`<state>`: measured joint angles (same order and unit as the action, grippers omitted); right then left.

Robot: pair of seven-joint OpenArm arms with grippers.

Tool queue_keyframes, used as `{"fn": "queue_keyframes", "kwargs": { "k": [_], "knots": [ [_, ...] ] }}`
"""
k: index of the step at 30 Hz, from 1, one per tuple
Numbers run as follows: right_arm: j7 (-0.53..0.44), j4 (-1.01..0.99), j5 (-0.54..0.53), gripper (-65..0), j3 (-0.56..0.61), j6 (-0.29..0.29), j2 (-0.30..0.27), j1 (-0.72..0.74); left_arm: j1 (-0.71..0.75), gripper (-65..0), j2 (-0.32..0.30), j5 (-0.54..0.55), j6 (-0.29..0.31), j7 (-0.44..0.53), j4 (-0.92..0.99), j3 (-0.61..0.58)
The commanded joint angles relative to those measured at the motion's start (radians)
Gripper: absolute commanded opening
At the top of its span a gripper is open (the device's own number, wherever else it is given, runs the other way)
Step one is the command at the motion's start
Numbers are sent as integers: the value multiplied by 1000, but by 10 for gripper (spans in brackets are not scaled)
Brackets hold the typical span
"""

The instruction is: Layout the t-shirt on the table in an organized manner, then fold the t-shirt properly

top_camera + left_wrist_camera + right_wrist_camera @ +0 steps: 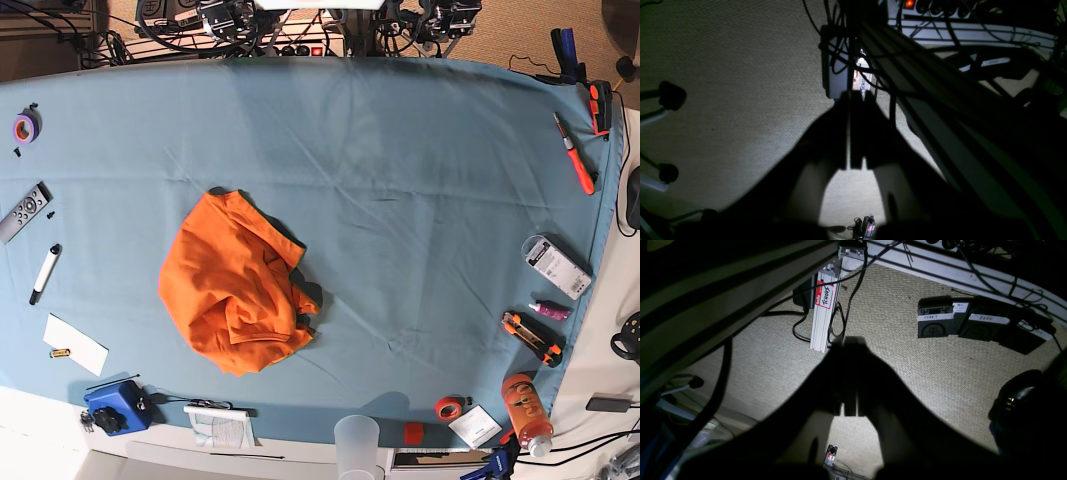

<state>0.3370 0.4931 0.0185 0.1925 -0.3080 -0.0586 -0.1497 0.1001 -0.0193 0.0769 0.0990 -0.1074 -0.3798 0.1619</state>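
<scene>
Seen from above, the shirt (238,287) lies crumpled in a heap on the left-centre of the table (420,200), folded over on itself with no sleeve spread flat. Clutter lines the table's edges: a remote (24,212) and marker (45,273) at the left, a blue box (116,407) and clear cup (357,442) along the near edge, an orange bottle (526,410) and cutters (531,337) at the right. Both arms sit at the far edge, at the top of this view, well apart from the shirt, and neither touches it. The wrist cameras show none of this. They point down past the table at woven carpet, where the left gripper (855,133) appears as a dark silhouette with its jaws pressed together, empty, before a tangle of cables and a lit red switch (909,3). The right gripper (850,380), likewise closed on nothing, hangs over the floor near labelled black foot pedals (942,321) and an aluminium rail (823,306).
</scene>
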Motion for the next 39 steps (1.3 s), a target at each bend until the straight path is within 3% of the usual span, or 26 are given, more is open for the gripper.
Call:
{"fn": "queue_keyframes", "kwargs": {
  "k": [1,17,24,27,34,39],
  "knots": [
    [4,10,-3,-650,-2,-9,-5,0,-1,-650,3,6,7,3,-6,-3],
    [6,10,-3,-650,-2,-10,-5,0,1,-650,2,6,7,3,-6,-3],
    [84,10,-3,-650,-2,-10,-25,0,47,-650,-13,6,8,3,-29,-3],
    [86,10,-16,-650,-2,-10,-54,-2,92,-650,-27,6,17,3,-75,-3],
    [106,24,-165,-650,-2,-10,-151,-27,225,-650,-82,7,43,3,-235,-3],
    [116,159,-196,-650,-2,-10,-223,-117,341,-650,-117,60,85,1,-396,-2]
  ]
}}
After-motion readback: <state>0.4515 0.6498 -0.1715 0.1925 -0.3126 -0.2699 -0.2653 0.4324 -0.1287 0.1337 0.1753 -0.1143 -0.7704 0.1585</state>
